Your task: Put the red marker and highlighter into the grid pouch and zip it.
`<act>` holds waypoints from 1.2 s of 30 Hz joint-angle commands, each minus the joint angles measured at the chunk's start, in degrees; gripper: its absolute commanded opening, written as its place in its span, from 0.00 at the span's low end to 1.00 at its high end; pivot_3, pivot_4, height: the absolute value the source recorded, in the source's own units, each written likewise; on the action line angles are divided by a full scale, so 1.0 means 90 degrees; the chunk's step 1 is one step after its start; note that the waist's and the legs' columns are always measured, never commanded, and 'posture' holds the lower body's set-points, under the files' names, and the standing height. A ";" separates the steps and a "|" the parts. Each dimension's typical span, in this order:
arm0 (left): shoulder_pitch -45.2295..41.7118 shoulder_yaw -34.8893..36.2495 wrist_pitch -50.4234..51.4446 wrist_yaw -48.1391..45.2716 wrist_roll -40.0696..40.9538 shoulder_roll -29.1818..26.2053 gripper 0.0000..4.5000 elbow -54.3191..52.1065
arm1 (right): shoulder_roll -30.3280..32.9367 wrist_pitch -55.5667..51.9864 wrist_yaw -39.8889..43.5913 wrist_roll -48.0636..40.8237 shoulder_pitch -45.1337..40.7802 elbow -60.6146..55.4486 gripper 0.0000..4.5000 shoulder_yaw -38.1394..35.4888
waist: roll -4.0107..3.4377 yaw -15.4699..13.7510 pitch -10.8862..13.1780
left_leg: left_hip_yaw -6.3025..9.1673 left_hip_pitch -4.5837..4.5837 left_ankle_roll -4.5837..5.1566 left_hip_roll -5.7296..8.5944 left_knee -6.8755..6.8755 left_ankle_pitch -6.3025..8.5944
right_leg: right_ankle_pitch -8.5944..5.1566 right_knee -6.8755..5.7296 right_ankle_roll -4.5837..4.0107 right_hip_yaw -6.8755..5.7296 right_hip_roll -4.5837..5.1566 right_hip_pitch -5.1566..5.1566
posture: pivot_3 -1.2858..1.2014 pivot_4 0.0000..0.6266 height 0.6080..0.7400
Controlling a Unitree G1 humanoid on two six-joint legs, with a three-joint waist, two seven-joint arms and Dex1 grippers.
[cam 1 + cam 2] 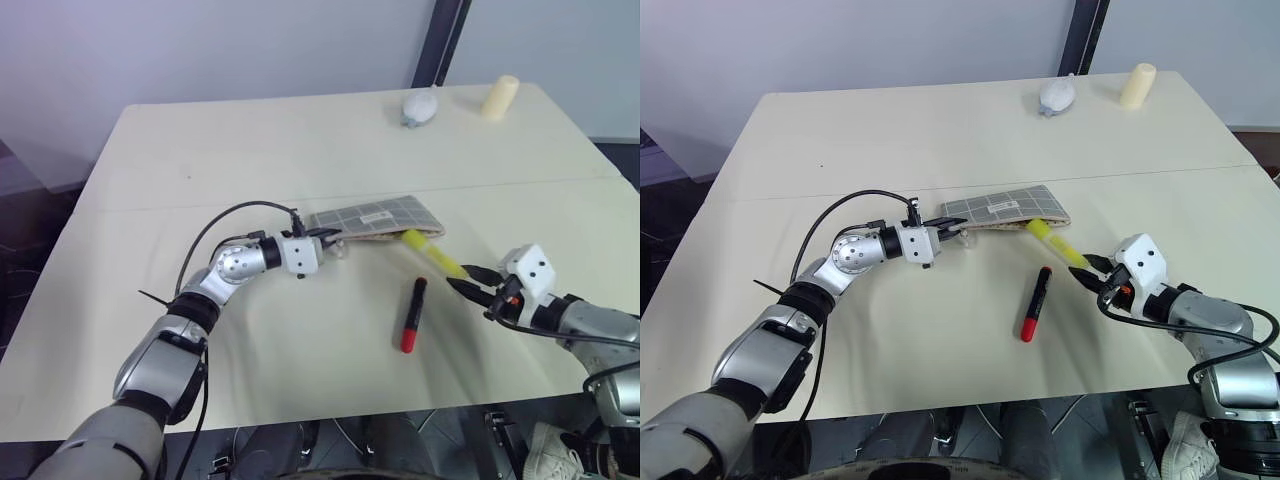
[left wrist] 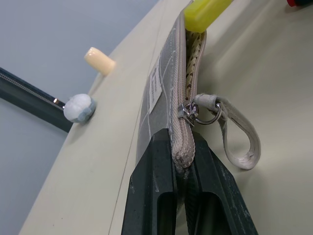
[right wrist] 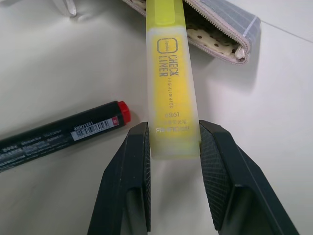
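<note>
Right gripper clasps yellow highlighter, tip already in pouch mouth at frame centre | left gripper clenched on pouch end | red marker lies just below.

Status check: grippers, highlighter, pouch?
Left gripper shut on pouch end by the zipper pull. Right gripper shut on highlighter, tip at pouch mouth. Red marker on table, clear of path.
</note>
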State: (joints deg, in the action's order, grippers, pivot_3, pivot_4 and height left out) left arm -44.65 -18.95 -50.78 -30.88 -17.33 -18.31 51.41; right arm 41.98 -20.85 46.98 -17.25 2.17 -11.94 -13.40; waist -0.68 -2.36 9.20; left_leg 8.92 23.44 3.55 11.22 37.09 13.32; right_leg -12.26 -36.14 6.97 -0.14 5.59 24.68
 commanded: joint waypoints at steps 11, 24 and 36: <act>-0.0041 -0.0122 -0.0739 -0.0849 0.0748 0.0043 0.00 -0.0494 | 0.0265 -0.0360 -0.0076 0.0780 -0.1535 -0.0601 0.19 0.1477 | 0.0000 0.0017 0.0001 | -0.0001 0.0000 0.0000 -0.0001 -0.0002 0.0000 | 0.0000 0.0000 0.0000 0.0000 0.0001 0.0004 | 0.52 0.24 0.99; 0.0092 0.0077 -0.0446 -0.1333 0.1216 0.0057 0.00 -0.0725 | 0.0005 0.1537 -0.0144 0.2103 -0.2626 0.0378 0.42 0.2487 | 0.0001 0.0009 0.0001 | -0.0003 0.0000 -0.0029 0.0003 0.0003 -0.0017 | 0.0000 0.0001 0.0000 0.0001 0.0001 0.0001 | 0.52 0.24 0.99; 0.0042 0.0321 -0.0100 -0.0566 0.0819 -0.0254 0.00 -0.0542 | 0.0113 -0.0124 -0.0229 0.0622 -0.1380 -0.1767 0.99 0.0700 | 0.0001 -0.0031 0.0001 | 0.0007 0.0001 -0.0027 0.0002 -0.0003 -0.0015 | 0.0000 0.0003 -0.0002 0.0000 -0.0002 0.0001 | 0.52 0.24 0.99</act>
State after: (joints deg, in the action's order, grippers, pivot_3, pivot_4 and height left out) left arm -43.41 -17.61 -51.64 -37.75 -9.67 -20.07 47.23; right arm 43.34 -18.28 45.94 -8.37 -12.31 -22.19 -3.62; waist -0.67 -2.64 9.21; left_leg 8.98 23.47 3.31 11.24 37.05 13.19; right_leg -12.26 -36.10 6.95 -0.13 5.58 24.69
